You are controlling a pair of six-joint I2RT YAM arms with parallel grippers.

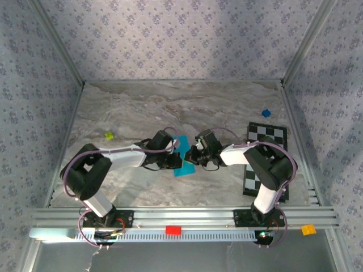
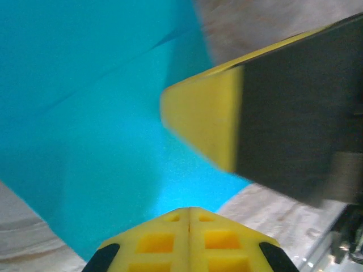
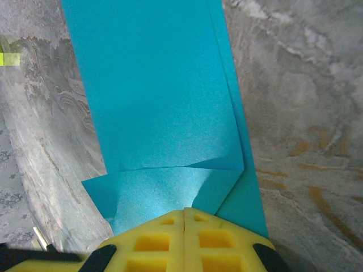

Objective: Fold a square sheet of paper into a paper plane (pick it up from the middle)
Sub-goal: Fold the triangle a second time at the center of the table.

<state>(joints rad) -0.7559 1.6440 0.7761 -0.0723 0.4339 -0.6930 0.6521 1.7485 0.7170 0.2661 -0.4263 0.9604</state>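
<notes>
Centre frame in the overhead view, my two arms meet nose to nose above the marbled table (image 1: 170, 107). The checkered board (image 1: 266, 153) lies well apart at the right. Between the arms is the bright blue sheet of paper (image 1: 184, 168), already doubled over, with one layer overlapping another along a sharp crease that runs across the lower middle of the right wrist view.

The left gripper (image 2: 189, 218), at the bottom of its own camera's frame, has its yellow pads pressed together on the near edge of the sheet. The right gripper (image 3: 184, 218) is pinched onto the sheet the same way at the bottom of its view. I cannot tell whether the far edge rests on the table.

I judge the sheet to be feather-light and limp. It should hold a crease well, but it would buckle, slip or tear under a careless pull. The best hold looks to be a shallow pinch near a folded edge, where the doubled layers are stiffest. The two grips should sit opposite each other so the paper stays taut rather than sagging between them.
</notes>
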